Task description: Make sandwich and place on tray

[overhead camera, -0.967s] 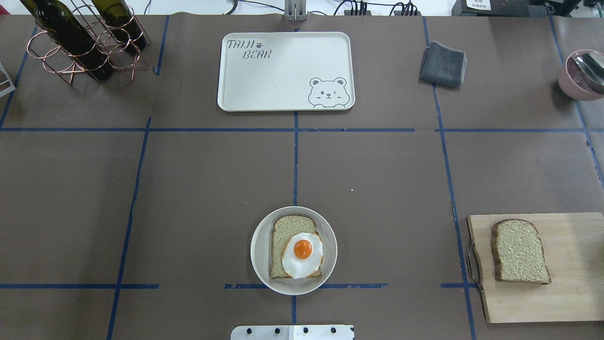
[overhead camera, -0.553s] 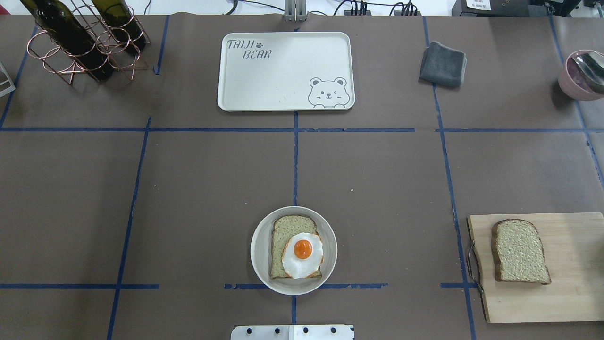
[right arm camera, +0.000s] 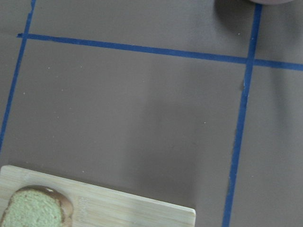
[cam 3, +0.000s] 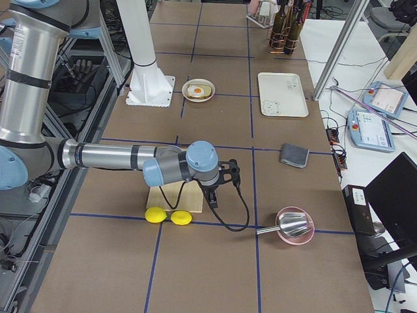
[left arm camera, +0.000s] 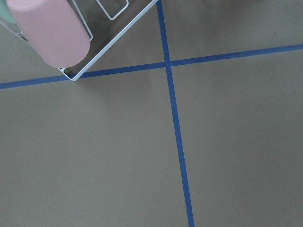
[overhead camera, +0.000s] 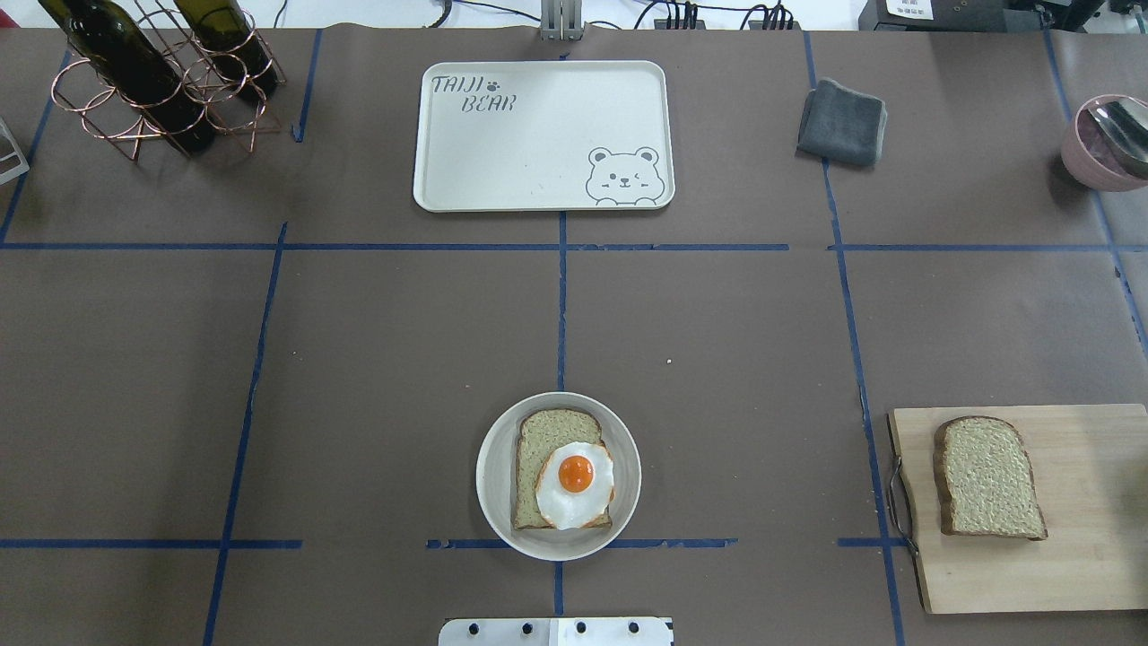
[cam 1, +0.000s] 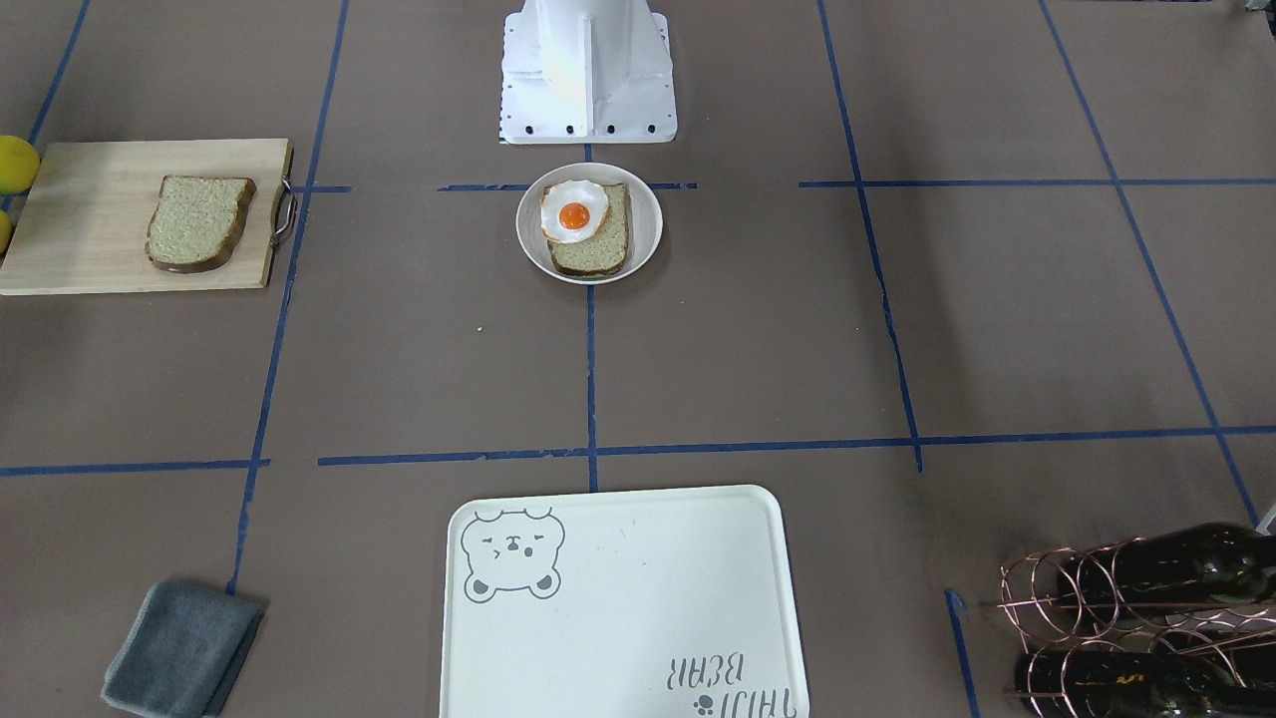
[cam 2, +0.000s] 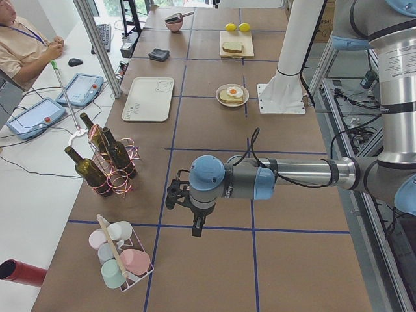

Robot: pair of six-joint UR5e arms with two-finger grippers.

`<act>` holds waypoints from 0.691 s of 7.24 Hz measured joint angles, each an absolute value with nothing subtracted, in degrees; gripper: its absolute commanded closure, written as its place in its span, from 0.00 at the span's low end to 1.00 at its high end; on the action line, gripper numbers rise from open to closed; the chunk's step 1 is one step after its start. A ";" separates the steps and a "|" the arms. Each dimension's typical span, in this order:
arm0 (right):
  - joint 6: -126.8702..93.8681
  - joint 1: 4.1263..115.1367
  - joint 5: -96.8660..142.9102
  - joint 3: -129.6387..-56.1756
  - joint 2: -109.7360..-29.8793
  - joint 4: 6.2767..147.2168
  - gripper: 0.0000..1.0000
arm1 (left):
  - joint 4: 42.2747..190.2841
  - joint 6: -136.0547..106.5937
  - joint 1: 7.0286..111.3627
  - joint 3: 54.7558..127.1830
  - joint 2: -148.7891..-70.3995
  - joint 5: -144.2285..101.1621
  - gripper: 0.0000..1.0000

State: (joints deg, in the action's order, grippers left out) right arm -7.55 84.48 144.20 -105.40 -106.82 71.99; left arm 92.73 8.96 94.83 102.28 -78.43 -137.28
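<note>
One bread slice (overhead camera: 547, 431) lies on a round white plate (overhead camera: 489, 475) near the robot base, with the fried egg (overhead camera: 574, 484) on top; the egg also shows in the front view (cam 1: 573, 212). The second bread slice (overhead camera: 987, 475) lies on the wooden cutting board (overhead camera: 1076, 556) at the right, and shows in the right wrist view (right arm camera: 33, 210). The cream bear tray (overhead camera: 538, 135) sits bare at the far middle. The left gripper (cam 2: 174, 195) hovers far left of the plate; the right gripper (cam 3: 211, 189) hovers beyond the board. I cannot tell whether either is open.
A copper rack with wine bottles (overhead camera: 161, 81) stands far left. A grey cloth (overhead camera: 841, 121) lies far right, with a pink bowl and spoon (overhead camera: 1108, 144) beyond it. Two lemons (cam 3: 166, 215) lie by the board. A wire rack of cups (cam 2: 120, 260) stands below the left arm.
</note>
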 measured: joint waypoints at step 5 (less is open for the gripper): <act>-52.66 53.65 126.25 -106.50 -113.36 38.13 0.26 | 92.72 8.97 94.70 102.30 -78.40 -137.29 0.00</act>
State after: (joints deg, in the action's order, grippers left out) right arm -52.66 53.65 126.25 -106.50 -113.36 38.13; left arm 92.72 8.97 94.70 102.30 -78.40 -137.29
